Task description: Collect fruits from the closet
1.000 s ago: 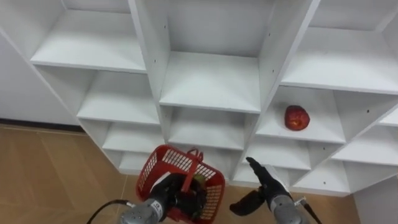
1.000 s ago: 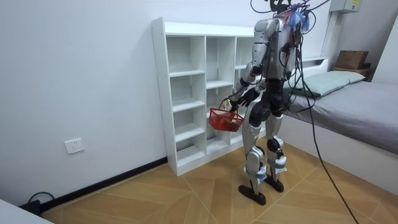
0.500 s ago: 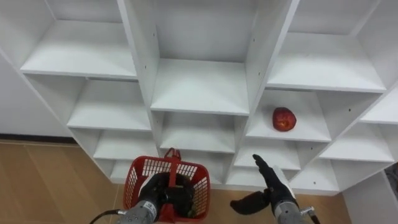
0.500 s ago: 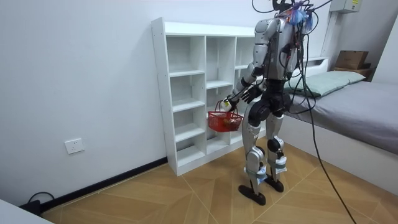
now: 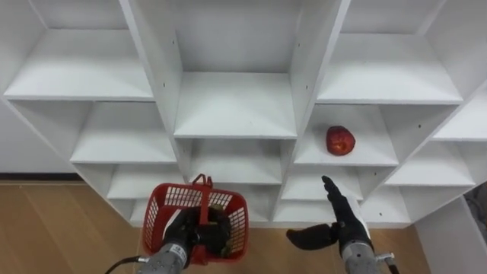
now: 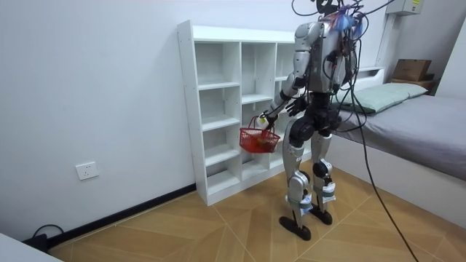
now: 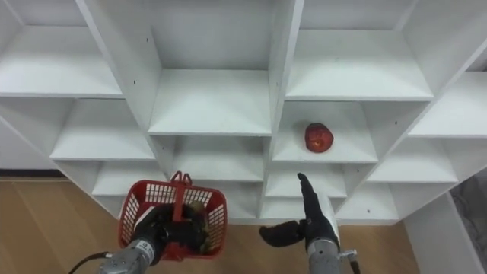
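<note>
- Black and spread wide, the right hand holds nothing: its fingers are straight and point up at the shelves, with the thumb stuck out sideways toward the basket.
- Just beyond those fingertips, one compartment up, a red fruit sits alone on a shelf board. It is near the hand but not touching it, and nothing lies between them.
- To the other side of the right hand, at about the same height, the left hand is curled round the handle of a red basket, which hangs from it.
- Something dark with a bit of yellow-green lies in the basket under the left hand. The hand and the mesh cover most of it, so I cannot tell what it is.
- Around both hands stands the white closet, a grid of open compartments. Every compartment in sight above and beside the hands is bare except the one with the red fruit.
- In the room view the robot stands upright close to the closet on a wooden floor, with the basket hanging low before it and a bed behind it.
- As I judge it, the task is well along but not finished. The basket seems to hold something already, and the red fruit is the one piece left to collect.
- What remains is to reach into that compartment, close the right hand on the fruit, and drop it into the basket.
</note>
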You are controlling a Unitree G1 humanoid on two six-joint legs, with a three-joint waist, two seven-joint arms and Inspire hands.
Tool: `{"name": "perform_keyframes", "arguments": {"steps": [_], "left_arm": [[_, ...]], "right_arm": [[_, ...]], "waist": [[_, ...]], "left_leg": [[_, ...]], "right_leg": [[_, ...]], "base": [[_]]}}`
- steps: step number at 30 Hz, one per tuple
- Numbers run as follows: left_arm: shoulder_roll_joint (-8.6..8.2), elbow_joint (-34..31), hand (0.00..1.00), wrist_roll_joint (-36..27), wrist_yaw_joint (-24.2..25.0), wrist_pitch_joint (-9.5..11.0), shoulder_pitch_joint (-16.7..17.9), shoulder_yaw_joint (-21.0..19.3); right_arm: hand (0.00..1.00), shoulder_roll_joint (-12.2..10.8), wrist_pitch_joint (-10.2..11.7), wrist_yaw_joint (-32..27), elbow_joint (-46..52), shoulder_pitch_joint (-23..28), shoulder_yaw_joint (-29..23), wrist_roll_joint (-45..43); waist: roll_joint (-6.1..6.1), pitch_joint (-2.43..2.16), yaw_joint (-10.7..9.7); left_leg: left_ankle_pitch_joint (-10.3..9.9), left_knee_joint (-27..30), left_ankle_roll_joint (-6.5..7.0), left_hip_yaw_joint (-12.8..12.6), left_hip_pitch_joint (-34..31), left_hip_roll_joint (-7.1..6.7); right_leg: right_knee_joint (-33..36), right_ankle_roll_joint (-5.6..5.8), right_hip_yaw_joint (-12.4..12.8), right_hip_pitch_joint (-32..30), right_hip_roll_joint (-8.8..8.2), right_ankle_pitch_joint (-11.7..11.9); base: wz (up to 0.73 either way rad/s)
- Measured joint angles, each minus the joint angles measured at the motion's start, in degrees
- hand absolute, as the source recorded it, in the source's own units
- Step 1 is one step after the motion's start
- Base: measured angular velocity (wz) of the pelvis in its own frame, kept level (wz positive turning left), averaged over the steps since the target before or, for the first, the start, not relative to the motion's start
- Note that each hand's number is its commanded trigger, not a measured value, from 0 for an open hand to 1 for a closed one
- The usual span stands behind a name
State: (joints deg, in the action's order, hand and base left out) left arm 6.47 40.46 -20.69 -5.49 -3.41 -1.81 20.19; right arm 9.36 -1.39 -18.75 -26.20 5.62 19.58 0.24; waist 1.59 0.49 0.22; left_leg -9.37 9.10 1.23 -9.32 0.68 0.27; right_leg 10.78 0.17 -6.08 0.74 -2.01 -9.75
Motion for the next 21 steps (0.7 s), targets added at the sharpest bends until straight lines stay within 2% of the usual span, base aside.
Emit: {"name": "perform_keyframes", "arguments": {"steps": [6,10,12,13,16,21], "left_arm": [[0.53,-0.01,1.0,-0.04,0.06,-0.43,1.31,-0.12],[0.93,-0.04,1.0,0.06,1.15,-0.43,2.4,-1.5],[1.07,-0.05,1.0,0.03,1.45,-0.42,3.32,-2.33],[1.28,-0.08,1.0,0.03,1.5,-0.41,3.92,-2.44],[2.33,-1.12,1.0,0.42,1.96,-0.42,5.16,-2.42],[2.78,-1.15,1.0,1.09,2.9,-0.42,5.17,-4.29]], "right_arm": [[0.0,0.11,0.0,-1.58,-0.01,-0.03,-1.18,-0.01],[0.0,0.16,0.0,-3.59,0.5,-0.08,-3.13,-0.22],[0.0,0.84,0.0,-4.2,2.04,-0.02,-4.04,0.3],[0.0,1.5,0.09,-4.59,3.01,-0.09,-4.61,1.42],[0.0,2.93,0.14,-5.68,3.87,-0.64,-5.87,3.15],[0.0,5.01,0.12,-6.34,3.86,-1.77,-7.62,4.64]], "waist": [[0.08,-0.04,0.01],[0.94,-0.08,-0.09],[1.46,-0.07,-0.15],[1.87,-0.25,-0.14],[2.92,0.2,-0.16],[3.0,0.3,0.16]], "left_leg": [[-0.02,0.04,-0.01,0.14,0.41,-0.02],[-0.01,0.13,0.0,0.19,0.53,-0.05],[-0.01,0.29,0.0,0.32,1.05,-0.07],[-0.01,0.32,0.0,0.42,1.19,-0.08],[-0.16,0.8,0.01,0.87,1.38,-0.05],[-1.23,3.98,0.22,1.94,-0.95,0.11]], "right_leg": [[0.03,0.0,-0.05,0.39,0.0,0.0],[0.06,0.0,-0.13,0.67,-0.04,-0.02],[-0.03,0.01,-0.55,1.38,-0.13,-0.06],[-0.04,0.02,-0.61,1.58,-0.14,-0.08],[-0.16,-0.04,-1.46,2.31,-0.2,-0.14],[0.02,-0.04,-2.4,1.81,-0.25,-0.28]], "base": [[0.0],[0.01],[0.05],[0.08],[0.12],[0.12]]}}
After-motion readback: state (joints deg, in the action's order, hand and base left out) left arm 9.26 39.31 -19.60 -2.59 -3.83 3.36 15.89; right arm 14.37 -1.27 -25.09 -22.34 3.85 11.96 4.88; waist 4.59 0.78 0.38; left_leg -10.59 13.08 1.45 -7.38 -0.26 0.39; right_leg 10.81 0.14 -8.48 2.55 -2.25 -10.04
